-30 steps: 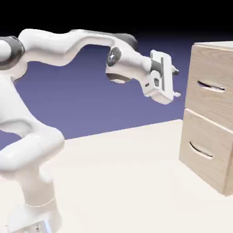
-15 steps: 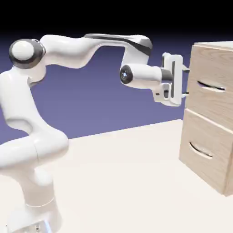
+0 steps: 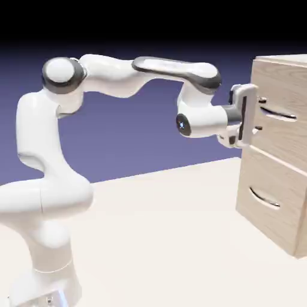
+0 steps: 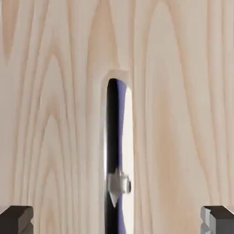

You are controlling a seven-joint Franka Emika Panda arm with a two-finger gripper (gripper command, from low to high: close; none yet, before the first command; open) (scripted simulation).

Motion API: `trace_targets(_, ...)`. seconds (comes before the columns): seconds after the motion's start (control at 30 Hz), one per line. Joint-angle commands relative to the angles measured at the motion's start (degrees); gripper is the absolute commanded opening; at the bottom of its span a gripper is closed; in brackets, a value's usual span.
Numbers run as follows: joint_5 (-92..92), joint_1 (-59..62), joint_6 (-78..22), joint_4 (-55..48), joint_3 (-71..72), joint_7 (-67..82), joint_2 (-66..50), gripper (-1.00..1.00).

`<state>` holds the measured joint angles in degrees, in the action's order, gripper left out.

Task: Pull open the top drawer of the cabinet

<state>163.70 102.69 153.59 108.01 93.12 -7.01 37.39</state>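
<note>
The cabinet [image 3: 277,180] stands at the exterior view's right, boxy and light wood-grain. Its top drawer [image 3: 286,129] is closed, with a thin curved silver handle [image 3: 279,114]. My gripper [image 3: 260,114] faces this drawer front at the handle's near end, very close to the wood, and is open. In the hand view the wood grain of the top drawer [image 4: 55,114] fills the picture. The handle [image 4: 118,151] runs vertically down the middle, lined up between my two fingertips [image 4: 16,219], which stand far apart at the bottom corners. Nothing is gripped.
The lower drawer [image 3: 273,207] with its own curved handle [image 3: 264,199] sits closed below. The pale table [image 3: 156,240] stretches between the robot's base and the cabinet.
The arm has stretched to the right and the hand has swung level, carrying the open gripper from mid-air up to the top drawer's handle.
</note>
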Motion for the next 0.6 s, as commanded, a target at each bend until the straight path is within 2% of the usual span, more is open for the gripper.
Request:
trace_targets(0.0, 0.2, 2.1, 0.6, -1.6, 2.0, 0.9, -0.6, 0.0)
trace_targets(0.13, 1.1, 8.9, 2.5, -7.1, 8.7, 4.0, -2.7, 0.0)
trace_targets(0.17, 1.1, 8.9, 2.5, -7.1, 8.7, 4.0, -2.7, -1.0)
trace_targets(0.57, 2.2, -13.9, -0.5, 8.8, -10.5, 8.6, -6.6, -1.0)
